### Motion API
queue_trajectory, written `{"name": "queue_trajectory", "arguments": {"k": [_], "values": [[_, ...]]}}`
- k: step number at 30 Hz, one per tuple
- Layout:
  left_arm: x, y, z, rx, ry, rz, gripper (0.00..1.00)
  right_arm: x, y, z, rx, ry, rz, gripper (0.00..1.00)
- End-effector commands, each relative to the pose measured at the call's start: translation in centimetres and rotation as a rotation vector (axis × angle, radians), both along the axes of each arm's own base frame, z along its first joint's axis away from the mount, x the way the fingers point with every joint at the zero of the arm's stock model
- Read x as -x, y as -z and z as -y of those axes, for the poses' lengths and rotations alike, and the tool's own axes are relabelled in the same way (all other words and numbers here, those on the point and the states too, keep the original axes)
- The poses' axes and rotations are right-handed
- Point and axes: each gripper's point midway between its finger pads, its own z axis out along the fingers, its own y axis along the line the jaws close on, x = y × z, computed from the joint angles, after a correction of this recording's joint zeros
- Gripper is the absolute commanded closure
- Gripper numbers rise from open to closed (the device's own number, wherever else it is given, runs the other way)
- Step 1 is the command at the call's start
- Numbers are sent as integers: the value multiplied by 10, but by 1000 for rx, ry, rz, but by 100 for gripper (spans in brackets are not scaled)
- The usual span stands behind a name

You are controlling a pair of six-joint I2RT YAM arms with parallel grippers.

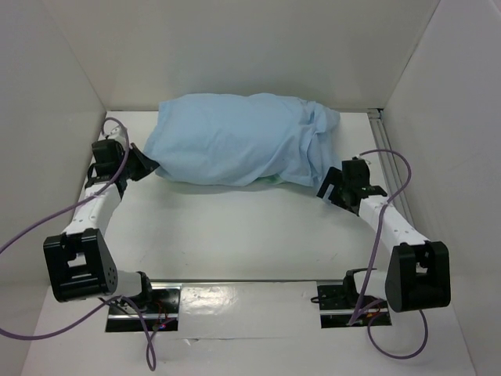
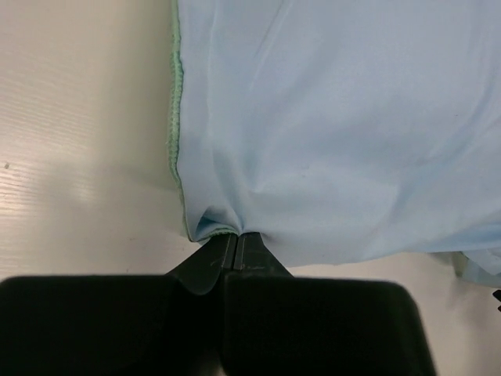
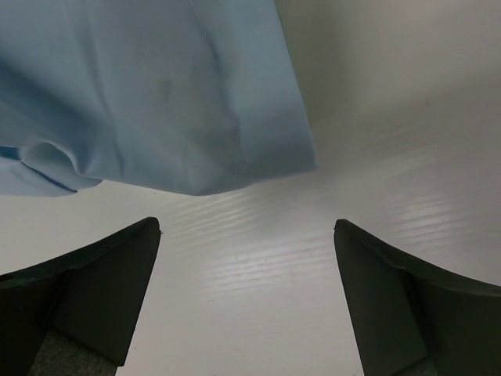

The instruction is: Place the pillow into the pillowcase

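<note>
**White table (image 1: 235, 243), soft load at the far edge**

Pillowcase (image 1: 235, 141) lies bulging along the far edge, with its green seam showing at its left end. Left gripper (image 2: 236, 239) is pinched on the cloth there. Right gripper (image 3: 246, 258) has its jaws wide, just off the loose right end. Likely light, limp and slippery, so grip the hems.

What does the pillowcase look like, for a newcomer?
On the white table, look toward the far edge. The pillowcase is the puffy light-blue cloth there, one corner pinched in the left claw. Nothing else is blue.
</note>
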Motion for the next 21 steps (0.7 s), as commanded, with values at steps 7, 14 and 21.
{"name": "queue_trajectory", "arguments": {"k": [7, 14, 21], "values": [[-22, -41, -30, -83, -76, 30, 100, -49, -18, 4, 74, -71, 148, 1], [-47, -27, -43, -103, -103, -17, 100, -62, -8, -15, 19, -174, 165, 1], [-59, -25, -50, -84, -121, -27, 100, -63, -10, -23, -13, -213, 177, 81]]}}
